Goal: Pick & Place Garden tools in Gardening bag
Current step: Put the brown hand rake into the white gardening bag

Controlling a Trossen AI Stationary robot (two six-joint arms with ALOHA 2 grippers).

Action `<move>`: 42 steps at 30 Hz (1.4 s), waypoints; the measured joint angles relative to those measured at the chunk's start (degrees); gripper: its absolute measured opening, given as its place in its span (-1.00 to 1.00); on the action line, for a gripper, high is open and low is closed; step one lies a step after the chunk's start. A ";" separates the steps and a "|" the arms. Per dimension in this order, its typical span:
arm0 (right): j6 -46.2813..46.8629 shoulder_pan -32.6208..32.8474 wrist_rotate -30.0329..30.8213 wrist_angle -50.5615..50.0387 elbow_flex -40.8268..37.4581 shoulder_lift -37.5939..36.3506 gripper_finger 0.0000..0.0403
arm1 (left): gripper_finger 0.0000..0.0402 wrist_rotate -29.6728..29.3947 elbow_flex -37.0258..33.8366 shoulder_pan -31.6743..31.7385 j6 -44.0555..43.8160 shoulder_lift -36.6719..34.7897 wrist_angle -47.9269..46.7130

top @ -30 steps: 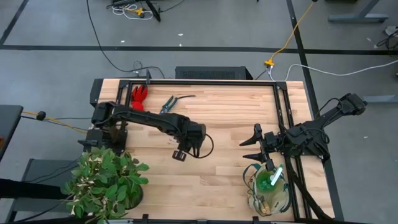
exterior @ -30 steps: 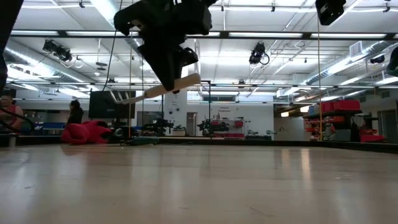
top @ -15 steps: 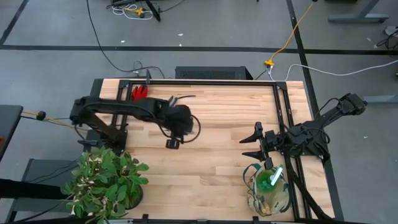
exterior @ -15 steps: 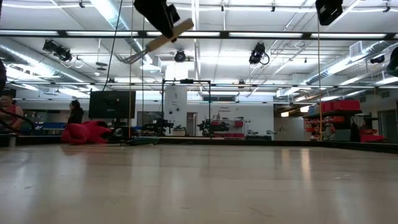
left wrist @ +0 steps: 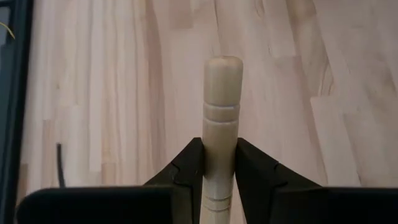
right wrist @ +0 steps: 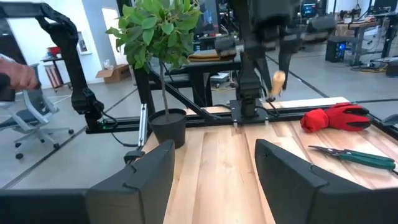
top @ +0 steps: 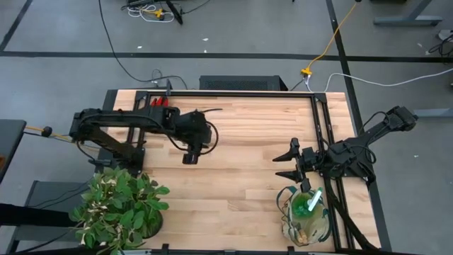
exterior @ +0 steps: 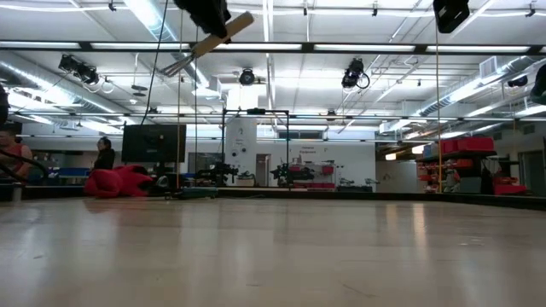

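Observation:
My left gripper (top: 192,150) is over the table's middle left, high up, shut on a rake with a light wooden handle (left wrist: 221,106) and silver tines (exterior: 175,66). Red gloves (right wrist: 333,118) and dark pruning shears (top: 202,112) lie on the table near its far edge. The beige gardening bag (top: 306,218) stands at the near right with a green-and-white item (top: 312,201) sticking out of it. My right gripper (top: 287,161) hovers open just beyond the bag, with nothing between its fingers. My left gripper pinches the rake's wooden handle (left wrist: 220,155) between its two fingers (left wrist: 186,168), some way back from the rounded free end (left wrist: 222,67), which juts out past the fingertips. The fingers slant down from above. The rake hangs clear of the table, tilted, with its tines (exterior: 175,66) lower than the handle.
A leafy potted plant (top: 120,209) stands at the near left corner. A black frame rail (top: 241,93) runs along the far edge, and another rail (top: 329,142) runs down the right side. Bare wood lies between the two arms.
My left gripper has risen and drawn back toward the table's far left, still shut on the rake. The rake has gone up with it and tipped steeper, its handle end higher than before. My right gripper has kept still.

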 joint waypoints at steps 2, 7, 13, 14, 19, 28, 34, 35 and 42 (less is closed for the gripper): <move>-0.03 -0.02 0.36 0.16 -0.01 0.01 0.11 | -0.62 0.55 -3.04 0.00 -0.62 -0.28 2.80; 0.17 -0.02 1.99 1.45 -0.02 0.04 0.11 | -0.62 2.43 -10.32 -0.02 -2.52 -2.45 9.89; -0.49 -0.25 2.51 2.62 0.02 0.00 0.11 | -0.62 2.72 -17.63 0.59 -4.32 -5.13 19.19; -0.60 -0.27 3.00 2.68 0.01 0.02 0.11 | -0.62 2.96 -18.84 0.82 -4.87 -5.65 22.90; -0.69 -1.05 3.02 4.39 0.02 0.02 0.11 | -0.62 4.73 -22.97 1.53 -6.75 -6.68 33.04; -0.87 -4.29 2.98 2.96 1.91 0.46 0.11 | -0.62 5.59 -23.45 1.60 -7.23 -6.26 44.92; -2.59 -8.07 2.85 -1.75 7.37 2.57 0.11 | -0.62 6.68 -23.45 1.60 -7.52 -6.25 48.17; -3.07 -8.77 2.50 -2.01 8.14 2.92 0.11 | -0.62 7.15 -23.45 1.60 -7.52 -6.25 48.33; -6.28 -12.41 0.53 -3.55 13.63 6.64 0.11 | -0.62 8.57 -23.45 1.60 -8.63 -6.25 51.53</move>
